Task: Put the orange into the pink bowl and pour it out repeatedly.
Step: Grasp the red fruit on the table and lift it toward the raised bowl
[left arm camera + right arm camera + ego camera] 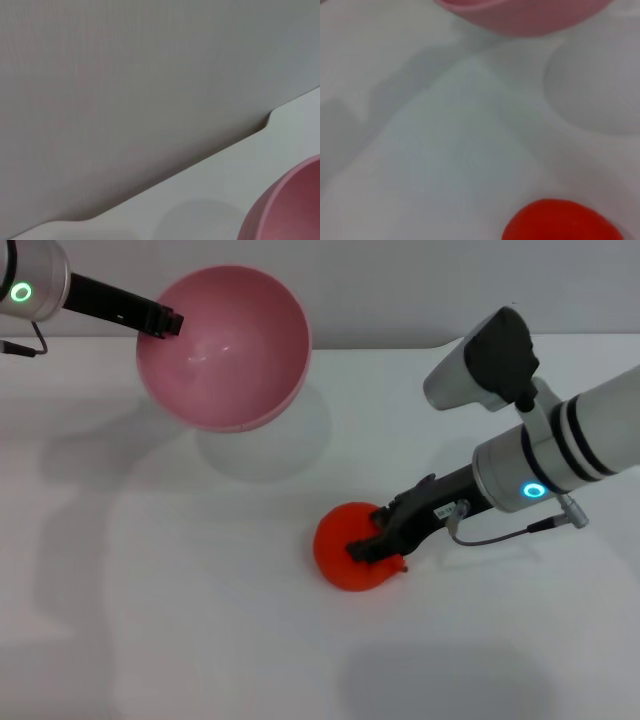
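Right gripper (372,546) is part open over orange (345,550); left gripper (165,323) holds pink bowl (225,350) aloft.

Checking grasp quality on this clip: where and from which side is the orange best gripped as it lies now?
Across its widest middle, coming from the robot's right and above. The orange is round and sits alone on the white table, so opposite sides offer the only steady hold. The right gripper is still part open over it; the left gripper holds the pink bowl aloft.
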Controlling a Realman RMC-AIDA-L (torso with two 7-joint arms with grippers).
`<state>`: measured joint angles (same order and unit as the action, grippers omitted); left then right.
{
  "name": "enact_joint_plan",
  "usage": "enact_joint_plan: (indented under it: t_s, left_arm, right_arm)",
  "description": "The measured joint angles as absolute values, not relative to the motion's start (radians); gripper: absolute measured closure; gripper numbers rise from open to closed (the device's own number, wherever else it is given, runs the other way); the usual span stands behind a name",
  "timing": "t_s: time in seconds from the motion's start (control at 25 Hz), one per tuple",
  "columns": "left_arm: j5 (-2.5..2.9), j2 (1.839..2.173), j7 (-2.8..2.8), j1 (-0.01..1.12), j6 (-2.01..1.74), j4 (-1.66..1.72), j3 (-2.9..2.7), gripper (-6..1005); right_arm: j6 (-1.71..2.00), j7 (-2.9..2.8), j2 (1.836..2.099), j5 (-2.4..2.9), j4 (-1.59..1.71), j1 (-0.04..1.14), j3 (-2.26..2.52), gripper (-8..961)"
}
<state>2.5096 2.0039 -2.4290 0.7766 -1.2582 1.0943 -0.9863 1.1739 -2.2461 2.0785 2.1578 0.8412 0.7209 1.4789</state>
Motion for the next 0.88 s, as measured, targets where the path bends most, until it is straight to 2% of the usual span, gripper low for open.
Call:
enact_joint_plan:
  t_s: [0.52,0.72,0.88]
  left_arm:
    - [2.510,2.010,-2.427,0.776,-1.252,1.093,-0.986,960]
    - [2.510,2.012,-2.427,0.776,-1.252,1.094,-0.986,960]
    - [2.510,2.013,-2.427,0.778,-1.250,1.094,-0.986,960]
  right_arm:
    - [1.131,-2.233,2.078,2.132,0.817,0.720,1.494,360]
    - [1.130,-2.231,2.076,2.132,0.818,0.721,1.494,594]
    - [1.129,-2.230,2.074,2.135,0.818,0.720,1.486,730]
